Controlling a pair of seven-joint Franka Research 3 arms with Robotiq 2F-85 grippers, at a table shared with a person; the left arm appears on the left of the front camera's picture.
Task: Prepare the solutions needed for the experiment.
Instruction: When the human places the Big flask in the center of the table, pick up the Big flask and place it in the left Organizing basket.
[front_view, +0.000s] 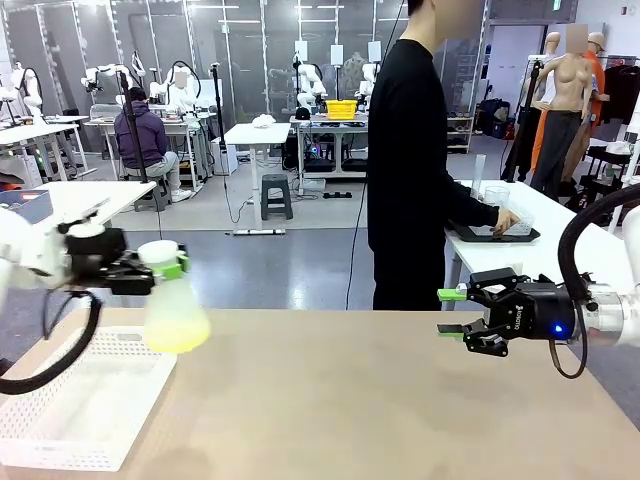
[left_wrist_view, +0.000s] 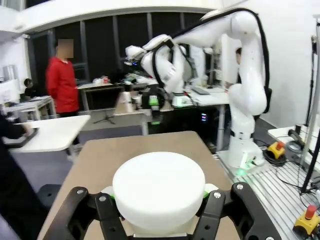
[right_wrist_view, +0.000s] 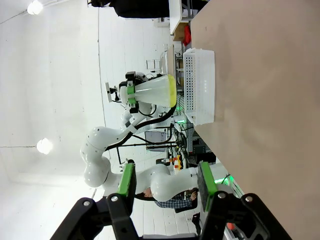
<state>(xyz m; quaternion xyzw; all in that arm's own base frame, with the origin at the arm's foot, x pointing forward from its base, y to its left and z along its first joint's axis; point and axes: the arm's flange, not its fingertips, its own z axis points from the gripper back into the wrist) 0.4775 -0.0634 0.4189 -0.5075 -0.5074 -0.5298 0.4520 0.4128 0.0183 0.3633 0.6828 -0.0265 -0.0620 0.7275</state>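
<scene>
One conical flask (front_view: 172, 305) hangs in the left gripper (front_view: 170, 268), clamped at its neck above the white basket (front_view: 85, 405) at the table's near left; the solutions (front_view: 177, 335) pool pale yellow-green in its base. The right gripper (front_view: 453, 311) waits open and empty, well apart. The flask seems mid-transfer; next likely comes setting it down upright. In the left wrist view the flask's own body hides the liquid.

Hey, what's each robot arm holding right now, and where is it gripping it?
The left pincer grips the conical flask by its neck, lifted above the table. The right pincer is open, holding nothing.
</scene>
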